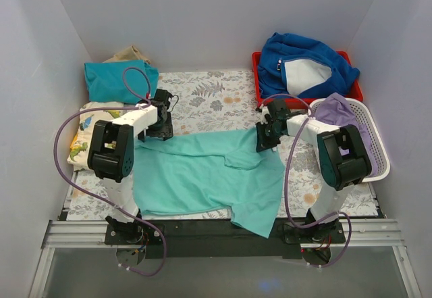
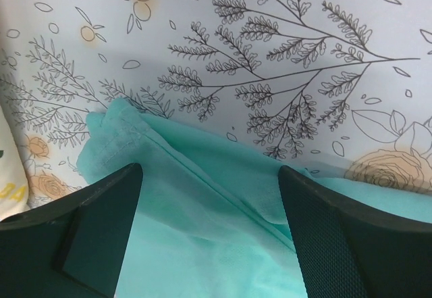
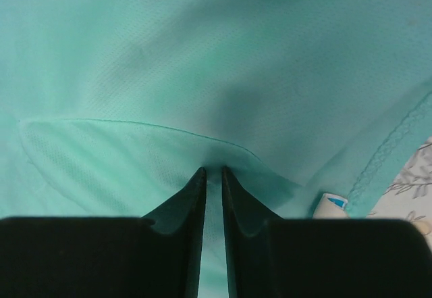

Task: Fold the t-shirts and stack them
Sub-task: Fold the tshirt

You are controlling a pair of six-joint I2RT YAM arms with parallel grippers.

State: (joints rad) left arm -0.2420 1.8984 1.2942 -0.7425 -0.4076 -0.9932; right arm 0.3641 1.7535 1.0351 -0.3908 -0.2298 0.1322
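Right wrist view has the right gripper pinched on a fold of the mint-turquoise t-shirt; left gripper hangs spread wide above its bunched edge.

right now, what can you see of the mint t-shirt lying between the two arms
The mint t-shirt is plain, thin, fine-knit fabric with stitched hems and a small white-and-blue label near one edge. It lies spread but wrinkled on the floral cloth, partly folded over itself. The right gripper looks closed on a fold of it; the left gripper stands open over its far left corner, not gripping.
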